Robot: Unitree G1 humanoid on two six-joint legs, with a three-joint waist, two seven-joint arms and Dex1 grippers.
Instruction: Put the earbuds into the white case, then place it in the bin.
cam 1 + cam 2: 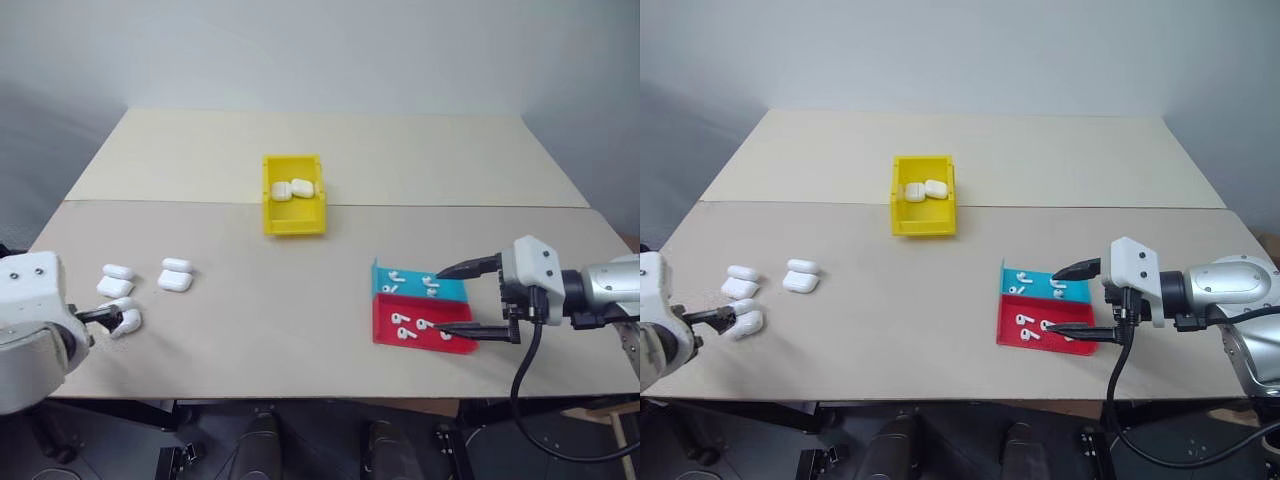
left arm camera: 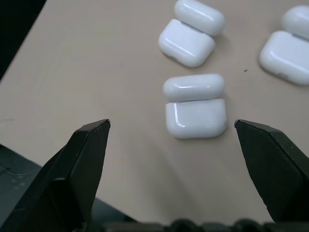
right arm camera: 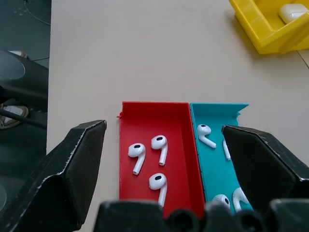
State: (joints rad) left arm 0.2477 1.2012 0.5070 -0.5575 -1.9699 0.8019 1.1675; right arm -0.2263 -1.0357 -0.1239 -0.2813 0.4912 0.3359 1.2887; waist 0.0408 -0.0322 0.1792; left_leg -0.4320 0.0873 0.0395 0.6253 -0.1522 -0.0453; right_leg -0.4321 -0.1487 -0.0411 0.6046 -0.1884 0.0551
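Earbuds lie loose in the red tray and the teal tray beside it, under the right tool, whose fingers stand spread wide, grasping nothing. Left tool is likewise released, with an open white case on the worktop between its fingers. More cases lie nearby. Farther back, the yellow bin holds two cases.

The right gripper reaches in from the right, wrist angled down, fingers spread wide apart. The left gripper sits low at the left, fingers equally wide, gripping nothing.
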